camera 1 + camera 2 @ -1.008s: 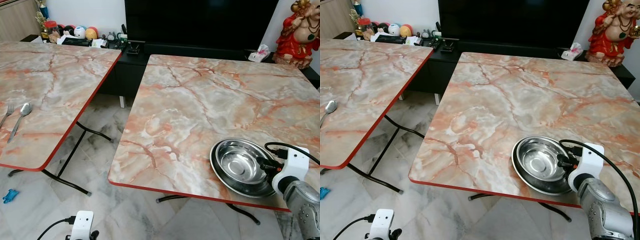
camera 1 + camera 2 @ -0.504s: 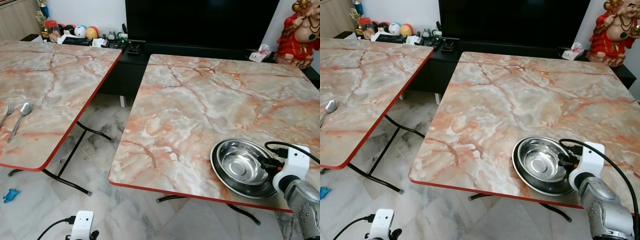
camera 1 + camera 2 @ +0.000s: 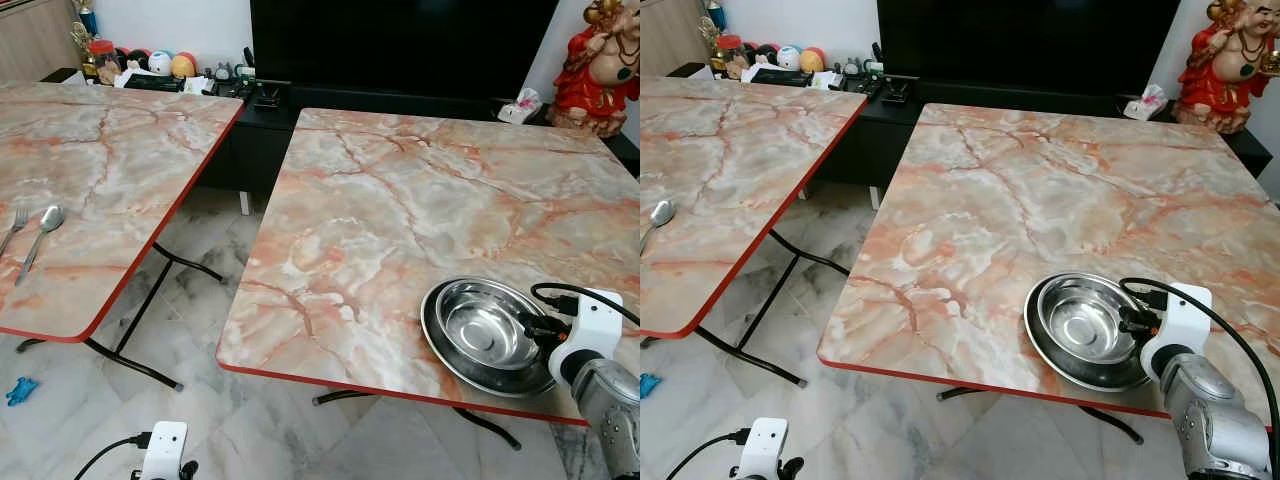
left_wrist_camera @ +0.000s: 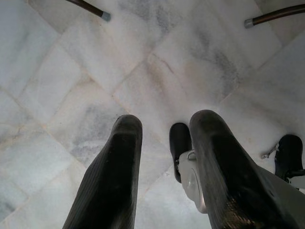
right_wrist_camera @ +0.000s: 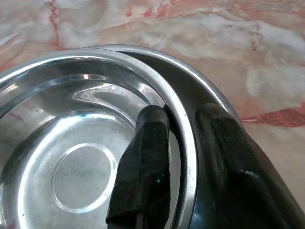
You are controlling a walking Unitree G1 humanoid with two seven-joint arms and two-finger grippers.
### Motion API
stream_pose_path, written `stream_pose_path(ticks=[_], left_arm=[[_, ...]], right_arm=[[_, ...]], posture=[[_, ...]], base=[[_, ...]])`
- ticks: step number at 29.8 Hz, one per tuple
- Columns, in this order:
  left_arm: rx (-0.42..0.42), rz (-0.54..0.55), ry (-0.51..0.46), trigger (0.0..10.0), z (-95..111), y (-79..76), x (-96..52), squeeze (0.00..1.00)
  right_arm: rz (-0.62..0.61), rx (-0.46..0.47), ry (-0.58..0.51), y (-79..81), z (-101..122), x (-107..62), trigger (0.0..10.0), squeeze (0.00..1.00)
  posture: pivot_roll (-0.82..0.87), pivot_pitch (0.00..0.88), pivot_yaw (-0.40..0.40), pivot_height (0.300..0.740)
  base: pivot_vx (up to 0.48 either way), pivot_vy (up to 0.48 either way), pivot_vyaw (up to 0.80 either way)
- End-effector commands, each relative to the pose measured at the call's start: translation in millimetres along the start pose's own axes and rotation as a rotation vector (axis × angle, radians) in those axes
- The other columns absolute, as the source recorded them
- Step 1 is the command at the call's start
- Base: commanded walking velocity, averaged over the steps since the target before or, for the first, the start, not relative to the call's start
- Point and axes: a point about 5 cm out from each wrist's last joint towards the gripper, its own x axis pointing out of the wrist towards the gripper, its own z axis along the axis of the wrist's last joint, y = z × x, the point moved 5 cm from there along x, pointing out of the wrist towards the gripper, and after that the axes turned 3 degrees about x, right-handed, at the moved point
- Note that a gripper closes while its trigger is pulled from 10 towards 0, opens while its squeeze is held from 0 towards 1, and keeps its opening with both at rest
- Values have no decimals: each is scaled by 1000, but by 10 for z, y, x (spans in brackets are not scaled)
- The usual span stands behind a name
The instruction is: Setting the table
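Note:
A steel bowl sits inside a wider steel plate near the front right corner of the marbled table. My right gripper is shut on the bowl's rim at its right side, one finger inside the bowl and the other outside, between bowl and plate. A spoon and a fork lie on the second marbled table to the left. My left gripper hangs idle and open over the floor.
A gap of white tiled floor with folding table legs separates the two tables. Behind them stand a dark TV console with small items and a red statue. A blue scrap lies on the floor.
The bowl has shifted slightly to the right within the plate along with my right gripper. The left arm has not moved.

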Motion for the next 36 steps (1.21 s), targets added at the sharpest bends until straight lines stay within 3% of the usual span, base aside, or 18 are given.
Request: stream_pose_path(ticks=[1,16,21,28,32,33,34,36], left_arm=[[1,-6,20,10000,-36,-17,-1,0],[-3,-5,21,10000,-43,-15,-2,0],[-3,-6,21,10000,-44,-23,-2,0],[3,-3,19,10000,-45,-26,-2,0],[8,15,14,10000,-37,13,-4,0],[6,22,12,10000,-34,32,-6,0],[4,30,10,10000,-31,52,-7,0],[2,34,8,10000,-29,64,-8,0]], right_arm=[[-11,0,-34,-31,101,-4,10000,0],[-1,13,-87,-3,193,-8,10000,0],[49,67,-282,116,494,-70,10000,0],[123,85,-456,326,628,-213,10000,0],[95,47,-577,381,697,-334,10000,0],[79,-8,-599,404,684,-353,10000,0],[75,-172,-606,498,620,-344,10000,0],[86,-257,-609,571,563,-334,10000,0]], posture=[[35,24,-28,740],[35,25,-28,740],[35,25,-27,740],[37,25,-27,740],[36,26,-28,740],[36,27,-27,740],[36,27,-27,740],[37,26,-27,740]], base=[[0,0,0],[0,0,0],[0,0,0],[0,0,0],[0,0,0],[0,0,0],[0,0,0],[0,0,0]])
